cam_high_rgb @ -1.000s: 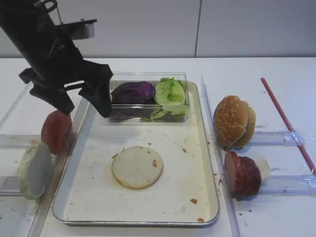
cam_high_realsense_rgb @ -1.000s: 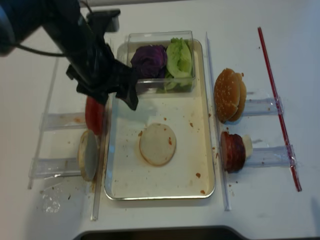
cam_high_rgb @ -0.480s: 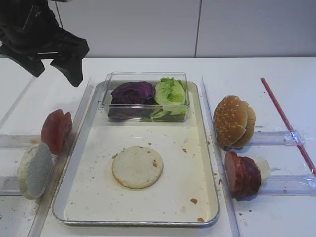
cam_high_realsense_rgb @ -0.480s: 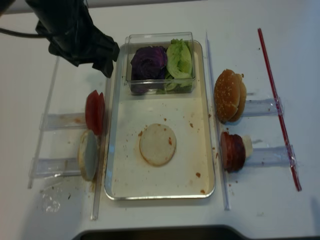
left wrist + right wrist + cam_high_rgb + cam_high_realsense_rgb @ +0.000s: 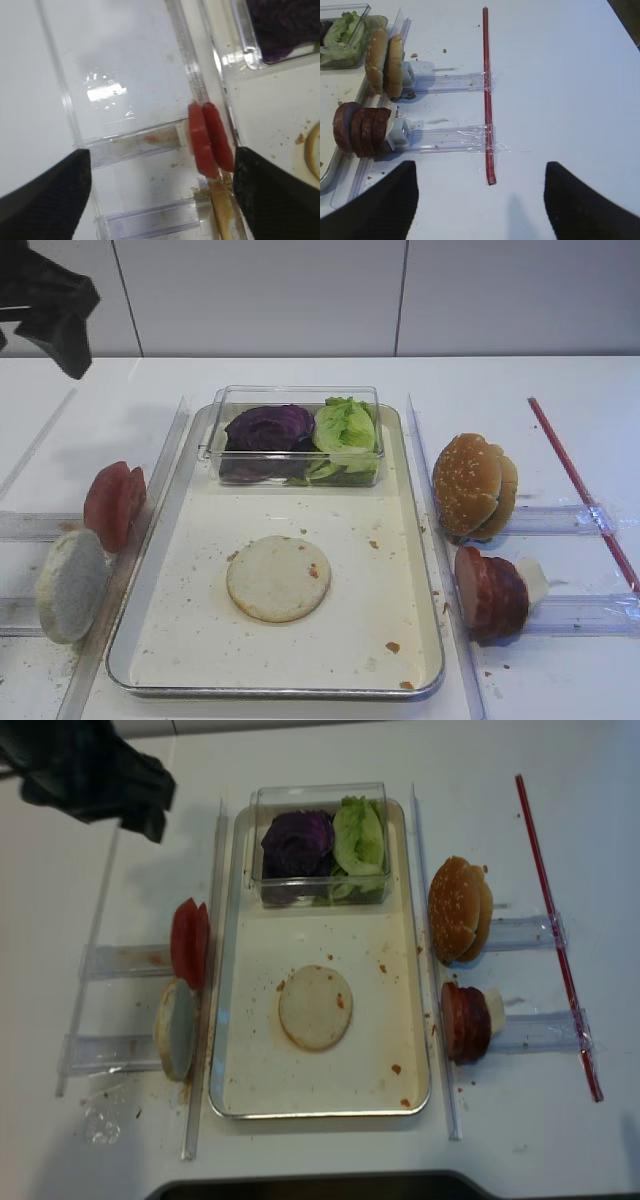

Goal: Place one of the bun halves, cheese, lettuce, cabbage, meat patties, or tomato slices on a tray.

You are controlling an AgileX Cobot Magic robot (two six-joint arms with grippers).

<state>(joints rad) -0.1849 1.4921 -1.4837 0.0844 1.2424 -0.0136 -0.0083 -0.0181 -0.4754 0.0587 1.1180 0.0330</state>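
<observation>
A flat pale bun half (image 5: 278,578) lies alone on the shiny metal tray (image 5: 345,645), cut face up. My left gripper (image 5: 55,325) hangs open and empty at the far left, high above the table and well clear of the tray. In its wrist view the left gripper (image 5: 160,197) looks down on two tomato slices (image 5: 210,140) standing on edge beside the tray's left rim. Cabbage (image 5: 268,427) and lettuce (image 5: 343,430) sit in a clear box. Meat patties (image 5: 490,592) and cheese (image 5: 533,580) stand right of the tray. My right gripper (image 5: 480,200) is open over bare table.
The clear plastic box (image 5: 295,400) takes up the tray's far end. Sesame bun halves (image 5: 473,487) lean in a clear rack on the right, and another pale bun half (image 5: 70,585) leans at the left. A red strip (image 5: 580,490) runs along the right. Clear plastic rails (image 5: 160,480) flank the tray.
My left gripper has lifted away from the tray's far left corner and drawn back to the far left. The bun half on the tray has not moved.
</observation>
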